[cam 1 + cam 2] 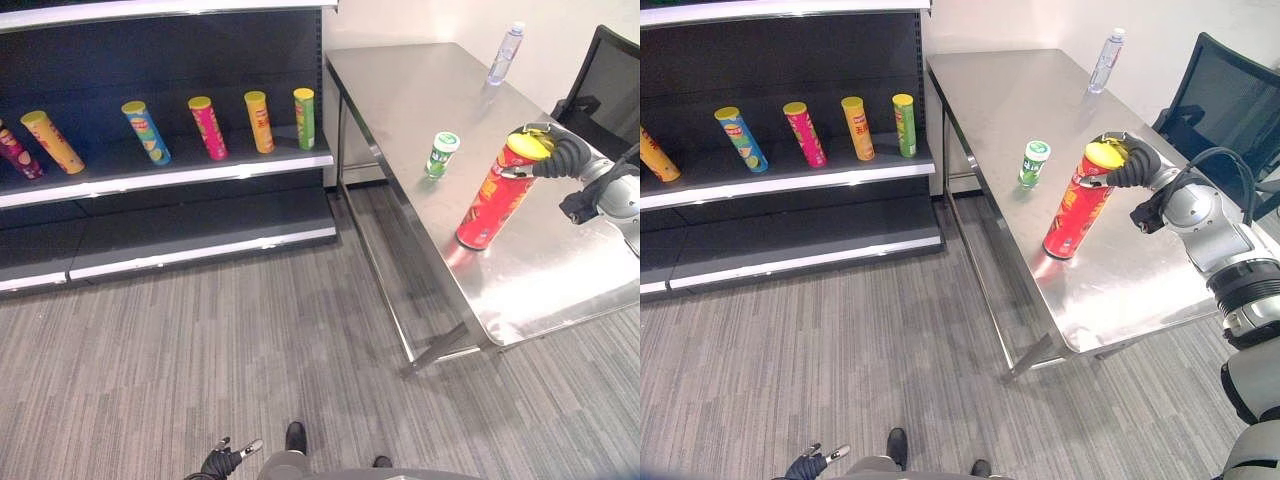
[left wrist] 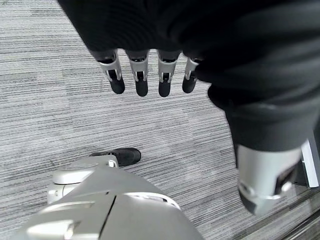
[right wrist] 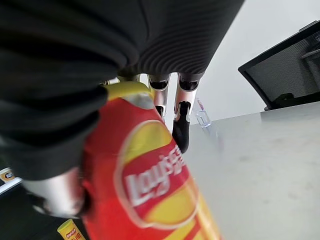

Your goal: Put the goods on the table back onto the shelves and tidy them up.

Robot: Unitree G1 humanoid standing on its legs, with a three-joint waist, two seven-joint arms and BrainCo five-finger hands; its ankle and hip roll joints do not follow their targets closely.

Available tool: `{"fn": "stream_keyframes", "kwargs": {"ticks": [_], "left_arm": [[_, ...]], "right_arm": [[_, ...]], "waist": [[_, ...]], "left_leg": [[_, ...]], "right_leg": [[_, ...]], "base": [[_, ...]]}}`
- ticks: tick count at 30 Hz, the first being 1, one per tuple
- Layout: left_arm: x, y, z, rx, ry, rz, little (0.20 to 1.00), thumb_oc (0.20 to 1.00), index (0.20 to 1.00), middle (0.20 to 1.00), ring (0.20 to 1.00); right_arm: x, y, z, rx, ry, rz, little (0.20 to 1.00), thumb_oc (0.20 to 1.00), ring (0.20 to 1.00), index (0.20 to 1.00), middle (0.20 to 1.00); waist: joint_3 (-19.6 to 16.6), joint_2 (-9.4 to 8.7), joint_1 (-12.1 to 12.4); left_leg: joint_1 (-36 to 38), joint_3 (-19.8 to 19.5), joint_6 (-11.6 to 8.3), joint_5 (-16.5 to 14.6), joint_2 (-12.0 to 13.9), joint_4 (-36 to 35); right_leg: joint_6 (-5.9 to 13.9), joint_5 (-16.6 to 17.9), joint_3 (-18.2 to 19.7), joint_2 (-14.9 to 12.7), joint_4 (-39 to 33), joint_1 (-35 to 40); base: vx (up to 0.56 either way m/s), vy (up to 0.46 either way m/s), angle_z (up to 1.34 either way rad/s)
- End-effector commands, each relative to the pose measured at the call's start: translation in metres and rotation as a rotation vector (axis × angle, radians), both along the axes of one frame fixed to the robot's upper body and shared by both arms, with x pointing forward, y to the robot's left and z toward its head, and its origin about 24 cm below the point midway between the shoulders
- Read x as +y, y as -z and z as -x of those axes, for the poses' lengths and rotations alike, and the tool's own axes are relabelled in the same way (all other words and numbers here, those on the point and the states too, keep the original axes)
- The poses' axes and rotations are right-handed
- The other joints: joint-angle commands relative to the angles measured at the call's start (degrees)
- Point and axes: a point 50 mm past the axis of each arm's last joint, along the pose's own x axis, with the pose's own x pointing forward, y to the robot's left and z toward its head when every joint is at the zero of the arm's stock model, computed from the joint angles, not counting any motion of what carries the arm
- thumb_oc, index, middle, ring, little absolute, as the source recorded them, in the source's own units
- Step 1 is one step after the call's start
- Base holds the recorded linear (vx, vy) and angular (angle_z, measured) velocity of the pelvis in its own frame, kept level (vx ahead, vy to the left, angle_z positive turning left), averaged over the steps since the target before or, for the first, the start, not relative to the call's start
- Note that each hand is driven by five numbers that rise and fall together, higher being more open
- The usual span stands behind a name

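A tall red chip can (image 1: 497, 195) with a yellow lid stands on the steel table (image 1: 560, 280), its base on the surface. My right hand (image 1: 1132, 163) is at its top, fingers and thumb curled round the lid end; the right wrist view shows the can (image 3: 150, 185) against the palm. A small green-and-white can (image 1: 440, 154) stands upright to the can's left. On the upper shelf board (image 1: 170, 172) several chip cans stand in a row, yellow, blue, pink, orange and green. My left hand (image 2: 140, 75) hangs low over the carpet with its fingers straight.
A clear water bottle (image 1: 505, 53) stands at the table's far end. A black mesh chair (image 1: 612, 80) sits behind the table on the right. The lower shelf board (image 1: 200, 245) is bare. Grey carpet lies between shelf and table.
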Motion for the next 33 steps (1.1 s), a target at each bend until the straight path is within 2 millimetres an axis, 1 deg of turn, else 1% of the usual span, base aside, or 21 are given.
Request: {"fn": "stream_keyframes", "kwargs": {"ticks": [1, 4, 7, 8, 13, 14, 15, 17, 19, 20, 21, 23, 24, 25, 26, 27, 28, 29, 31, 32, 33], "left_arm": [[0.007, -0.009, -0.032, -0.084, 0.015, -0.030, 1.000, 1.000, 1.000, 1.000, 1.000], [0.008, -0.009, -0.033, -0.091, 0.013, -0.034, 1.000, 1.000, 1.000, 1.000, 1.000], [0.006, -0.009, -0.034, -0.096, 0.006, -0.038, 1.000, 1.000, 1.000, 1.000, 1.000], [0.007, -0.009, -0.034, -0.095, 0.009, -0.040, 1.000, 1.000, 1.000, 1.000, 1.000], [0.009, -0.012, -0.039, -0.123, 0.005, -0.061, 1.000, 1.000, 1.000, 1.000, 1.000], [0.010, -0.014, -0.041, -0.132, 0.000, -0.062, 1.000, 1.000, 1.000, 1.000, 1.000], [0.012, -0.016, -0.045, -0.153, -0.010, -0.065, 1.000, 1.000, 1.000, 1.000, 1.000], [0.012, -0.017, -0.049, -0.169, -0.013, -0.062, 1.000, 1.000, 1.000, 1.000, 1.000], [0.009, -0.018, -0.051, -0.183, -0.024, -0.052, 1.000, 1.000, 1.000, 1.000, 1.000], [0.008, -0.018, -0.053, -0.186, -0.026, -0.053, 1.000, 1.000, 1.000, 1.000, 1.000], [0.008, -0.018, -0.053, -0.186, -0.025, -0.053, 1.000, 1.000, 1.000, 1.000, 1.000], [0.009, -0.018, -0.055, -0.190, -0.018, -0.068, 1.000, 1.000, 1.000, 1.000, 1.000], [0.009, -0.018, -0.055, -0.190, -0.017, -0.068, 1.000, 1.000, 1.000, 1.000, 1.000], [0.011, -0.019, -0.055, -0.190, -0.003, -0.084, 1.000, 1.000, 1.000, 1.000, 1.000], [0.011, -0.020, -0.056, -0.195, 0.004, -0.088, 1.000, 1.000, 1.000, 1.000, 1.000], [0.011, -0.021, -0.058, -0.201, 0.011, -0.090, 1.000, 1.000, 1.000, 1.000, 1.000], [0.011, -0.023, -0.061, -0.216, 0.024, -0.089, 1.000, 1.000, 1.000, 1.000, 1.000], [0.012, -0.024, -0.063, -0.221, 0.029, -0.092, 1.000, 1.000, 1.000, 1.000, 1.000], [0.015, -0.027, -0.071, -0.236, 0.055, -0.108, 1.000, 1.000, 1.000, 1.000, 1.000], [0.015, -0.028, -0.071, -0.236, 0.054, -0.109, 1.000, 1.000, 1.000, 1.000, 1.000], [0.018, -0.029, -0.073, -0.238, 0.060, -0.121, 1.000, 1.000, 1.000, 1.000, 1.000]], "right_arm": [[0.005, -0.029, 0.004, -0.091, -0.039, 0.031, 0.200, 0.200, 0.200, 0.200, 0.200], [0.013, -0.033, 0.010, -0.131, -0.083, 0.039, 0.200, 0.200, 0.200, 0.200, 0.200], [0.033, -0.052, 0.032, -0.286, -0.190, 0.113, 0.200, 0.200, 0.200, 0.200, 0.200], [0.032, -0.051, 0.033, -0.286, -0.187, 0.112, 0.200, 0.200, 0.200, 0.200, 0.200], [0.058, -0.072, 0.062, -0.476, -0.319, 0.187, 0.200, 0.200, 0.200, 0.200, 0.200], [0.062, -0.075, 0.067, -0.503, -0.343, 0.204, 0.200, 0.200, 0.200, 0.200, 0.200], [0.067, -0.080, 0.076, -0.553, -0.373, 0.225, 0.200, 0.200, 0.200, 0.200, 0.200], [0.067, -0.083, 0.080, -0.571, -0.379, 0.228, 0.200, 0.200, 0.200, 0.200, 0.200], [0.070, -0.085, 0.087, -0.595, -0.399, 0.241, 0.200, 0.200, 0.200, 0.200, 0.200], [0.074, -0.086, 0.093, -0.612, -0.424, 0.257, 0.200, 0.200, 0.200, 0.200, 0.200], [0.074, -0.086, 0.093, -0.612, -0.423, 0.256, 0.200, 0.200, 0.200, 0.200, 0.200], [0.074, -0.084, 0.096, -0.612, -0.431, 0.257, 0.200, 0.200, 0.200, 0.200, 0.200], [0.074, -0.084, 0.096, -0.612, -0.430, 0.257, 0.200, 0.200, 0.200, 0.200, 0.200], [0.073, -0.083, 0.097, -0.606, -0.431, 0.263, 0.200, 0.200, 0.200, 0.200, 0.200], [0.073, -0.082, 0.098, -0.599, -0.433, 0.267, 0.200, 0.200, 0.200, 0.200, 0.200], [0.072, -0.081, 0.098, -0.594, -0.430, 0.278, 0.200, 0.200, 0.200, 0.200, 0.200], [0.070, -0.080, 0.097, -0.583, -0.416, 0.293, 0.200, 0.200, 0.200, 0.200, 0.200], [0.070, -0.080, 0.098, -0.585, -0.415, 0.294, 0.200, 0.200, 0.200, 0.200, 0.200], [0.071, -0.075, 0.094, -0.574, -0.410, 0.295, 0.200, 0.200, 0.200, 0.200, 0.200], [0.072, -0.075, 0.094, -0.575, -0.410, 0.295, 0.200, 0.200, 0.200, 0.200, 0.200], [0.073, -0.074, 0.092, -0.570, -0.402, 0.302, 0.200, 0.200, 0.200, 0.200, 0.200]], "waist": [[-0.7, -0.42, 2.2], [-0.6, -0.40, 1.9], [-0.6, 0.12, 1.2], [-0.6, 0.00, 1.3], [0.2, 0.50, 0.9], [0.6, 0.51, 1.0], [1.9, 0.38, 1.1], [2.7, 0.22, 1.1], [3.3, 0.39, 1.1], [3.3, 0.57, 1.0], [3.3, 0.54, 0.9], [2.9, 0.36, 0.8], [2.9, 0.35, 0.8], [2.4, 0.18, 0.7], [2.1, 0.24, 0.6], [1.9, 0.42, 0.3], [1.0, 1.67, -0.4], [0.7, 1.90, -0.5], [0.5, 1.91, -0.2], [0.4, 1.81, -0.2], [0.5, 1.47, -0.1]], "left_leg": [[4.9, 4.6, -7.88, -3.7, 5.2, 1.3], [5.0, 4.7, -7.88, -3.7, 5.4, 1.4], [5.0, 4.6, -7.86, -3.6, 5.8, 1.3], [5.0, 4.6, -7.86, -3.6, 5.8, 1.3], [4.6, 3.6, -7.76, -3.6, 6.3, 1.6], [3.8, 3.1, -7.70, -3.9, 6.4, 2.5], [0.9, 2.0, -7.73, -5.0, 6.6, 7.2], [-0.9, 1.5, -7.95, -5.1, 6.8, 9.6], [-3.1, 1.1, -8.88, -4.1, 8.0, 10.9], [-5.0, 0.9, -9.73, -1.7, 10.5, 9.5], [-5.1, 0.8, -9.76, -1.6, 10.5, 9.4], [-6.8, 1.2, -10.44, 0.6, 13.5, 7.1], [-6.8, 1.1, -10.44, 0.6, 13.5, 7.1], [-7.7, 2.2, -11.15, 2.0, 16.8, 5.0], [-7.6, 3.0, -11.56, 2.7, 17.8, 4.3], [-7.7, 4.4, -11.92, 3.5, 18.9, 4.3], [-6.0, 7.9, -11.96, 5.0, 19.7, 3.6], [-6.0, 8.4, -11.96, 4.4, 19.4, 4.2], [-7.8, 9.0, -11.96, 1.9, 18.2, 8.7], [-8.1, 8.9, -11.96, 1.6, 18.1, 9.1], [-8.3, 9.0, -11.96, -0.3, 17.0, 11.0]], "right_leg": [[6.27, -6.6, -2.1, -2.2, 2.8, 1.4], [6.23, -6.7, -2.0, -2.2, 3.1, 1.3], [6.13, -7.1, -1.8, -2.0, 3.8, 1.0], [6.13, -7.1, -1.8, -2.0, 3.8, 1.0], [5.62, -7.8, -1.0, -1.8, 5.3, -0.1], [5.50, -8.2, -0.8, -1.7, 5.8, -0.5], [5.11, -8.7, -0.8, -2.0, 6.6, -1.0], [4.93, -8.9, -0.9, -2.1, 6.9, -1.2], [5.06, -9.3, -1.5, -2.4, 7.0, -0.9], [5.73, -9.5, -2.2, -3.1, 7.3, -0.9], [5.71, -9.5, -2.3, -3.1, 7.3, -0.9], [6.37, -10.0, -2.9, -4.4, 7.5, -1.2], [6.38, -10.0, -2.9, -4.4, 7.5, -1.2], [7.29, -10.5, -3.4, -5.6, 7.1, -0.7], [7.64, -10.5, -3.8, -6.3, 6.9, -0.3], [8.21, -10.4, -4.5, -7.2, 6.5, 0.2], [9.10, -8.7, -5.5, -8.6, 5.6, 0.7], [9.10, -7.8, -5.6, -9.4, 5.2, 0.7], [9.10, -4.4, -6.2, -13.1, 4.9, 0.5], [9.10, -4.3, -6.2, -13.2, 4.8, 0.5], [9.10, -2.7, -6.1, -14.9, 5.0, 0.1]], "base": [[0.00, 0.000, 0.00], [0.00, 0.000, 0.00], [-0.02, -0.043, 0.00], [0.00, 0.000, 0.00], [-0.02, -0.051, 0.00], [-0.12, -0.057, 0.05], [-0.13, -0.033, 0.08], [-0.08, 0.032, 0.11], [-0.01, 0.145, 0.31], [0.01, 0.135, 0.38], [0.02, 0.206, 0.27], [0.03, 0.154, 0.26], [0.09, 0.283, 0.34], [0.10, 0.319, 0.41], [0.13, 0.450, 0.35], [0.10, 0.557, 0.26], [0.08, 0.588, 0.17], [0.07, 0.618, 0.20], [0.04, 0.391, 0.39], [0.04, 0.259, 0.45], [0.04, 0.239, 0.53]]}}
